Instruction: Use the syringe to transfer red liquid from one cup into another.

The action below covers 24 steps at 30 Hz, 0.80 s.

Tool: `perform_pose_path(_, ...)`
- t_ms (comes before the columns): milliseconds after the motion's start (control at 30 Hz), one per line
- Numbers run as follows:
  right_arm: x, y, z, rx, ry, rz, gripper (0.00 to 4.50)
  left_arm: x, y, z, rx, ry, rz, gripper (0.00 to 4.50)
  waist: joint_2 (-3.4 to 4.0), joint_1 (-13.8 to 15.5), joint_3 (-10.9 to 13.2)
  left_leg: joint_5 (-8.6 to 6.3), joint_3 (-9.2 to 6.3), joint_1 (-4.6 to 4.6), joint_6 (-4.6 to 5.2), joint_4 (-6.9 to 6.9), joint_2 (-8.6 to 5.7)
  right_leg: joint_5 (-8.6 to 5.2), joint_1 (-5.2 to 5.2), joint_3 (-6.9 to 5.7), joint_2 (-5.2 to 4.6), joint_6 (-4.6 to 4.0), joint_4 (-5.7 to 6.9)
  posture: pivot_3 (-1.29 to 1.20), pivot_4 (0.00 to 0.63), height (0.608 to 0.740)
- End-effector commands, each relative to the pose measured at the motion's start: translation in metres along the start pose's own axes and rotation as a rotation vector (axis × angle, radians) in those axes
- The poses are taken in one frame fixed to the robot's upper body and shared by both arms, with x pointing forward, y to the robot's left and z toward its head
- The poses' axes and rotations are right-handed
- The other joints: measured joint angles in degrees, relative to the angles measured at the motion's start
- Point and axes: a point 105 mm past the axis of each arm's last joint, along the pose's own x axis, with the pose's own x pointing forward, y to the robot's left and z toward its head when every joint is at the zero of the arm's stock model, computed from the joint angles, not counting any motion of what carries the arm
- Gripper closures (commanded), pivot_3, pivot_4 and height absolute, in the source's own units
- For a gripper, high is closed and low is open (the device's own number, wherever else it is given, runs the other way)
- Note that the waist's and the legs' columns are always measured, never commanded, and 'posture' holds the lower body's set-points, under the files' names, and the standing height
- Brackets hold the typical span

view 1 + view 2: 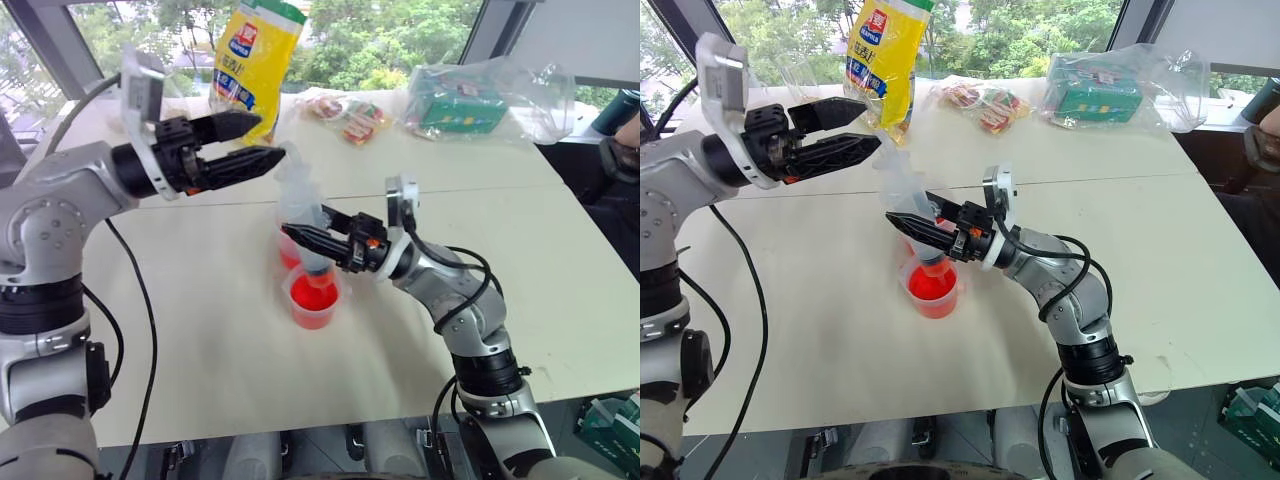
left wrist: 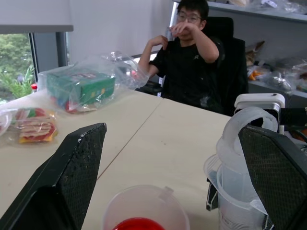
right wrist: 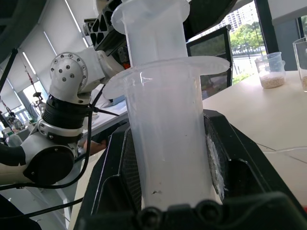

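Right wrist view: large clear plastic syringe (image 3: 168,139) upright, barrel clamped by right gripper (image 1: 322,243), tip down over the shorter lipped clear cup (image 1: 314,298) of bright red liquid (image 1: 313,297), mid-table. Taller clear cup (image 1: 291,243) just behind. Left gripper (image 1: 262,143), jaws wide and empty, is just short of the clear plunger top (image 2: 249,125) — likely staged to work it.

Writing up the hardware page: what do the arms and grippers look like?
Both arms are matte silver-grey segmented housings with black joint rings and loose black cables running alongside. Each left gripper and right gripper has two long, tapered black fingers on a black base. A white camera block sits at each wrist. The right wrist shows small orange-red details.
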Motion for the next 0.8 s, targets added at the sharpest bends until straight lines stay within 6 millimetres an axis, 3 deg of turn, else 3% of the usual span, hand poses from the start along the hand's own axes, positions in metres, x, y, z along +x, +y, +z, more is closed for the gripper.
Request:
perform_pose_path(33, 0.003, 0.009, 0.014, -0.045, -0.035, 0.039, 3.06, 0.007, -0.006, 0.006, 0.052, -0.019, -0.030, 0.04, 0.00, 0.0, 0.0, 0.00, 0.00, 0.00, 0.00, 0.00, 0.00, 0.00, 0.00, 0.00, 0.00, 0.00, 0.00, 0.00, 0.150, 0.740)
perform_pose_path(133, 0.004, 0.009, 0.014, -0.047, -0.034, 0.040, 3.06, 0.013, -0.009, 0.002, 0.055, -0.014, -0.045, 0.04, 0.00, 0.1, 0.0, 0.00, 0.00, 0.00, 0.00, 0.00, 0.00, 0.00, 0.01, 0.01, -0.01, 0.00, 0.00, 0.00, 0.150, 0.740)
perform_pose_path(233, 0.003, 0.009, 0.014, -0.048, -0.032, 0.041, 3.06, 0.018, -0.012, 0.001, 0.044, -0.022, -0.064, 0.80, 0.00, 0.1, 0.0, 0.00, 0.00, 0.00, 0.00, 0.00, 0.00, 0.00, 0.01, 0.01, -0.01, 0.00, 0.00, 0.00, 0.150, 0.740)
perform_pose_path(467, 0.005, 0.009, 0.019, -0.059, -0.041, 0.040, 3.06, 0.027, -0.026, -0.002, 0.028, -0.035, -0.129, 4.25, 0.00, 0.1, 0.0, 0.00, -0.01, 0.00, 0.00, 0.00, 0.00, 0.02, 0.02, 0.01, -0.01, 0.03, 0.00, 0.00, 0.150, 0.740)
perform_pose_path(800, 0.009, 0.014, 0.036, -0.037, -0.083, 0.053, 3.06, 0.030, -0.037, -0.016, 0.011, 0.009, -0.181, 4.38, 0.00, 0.1, 0.0, 0.00, -0.01, 0.01, 0.00, 0.01, 0.00, 0.03, 0.02, 0.01, 0.00, 0.05, 0.00, 0.00, 0.150, 0.740)
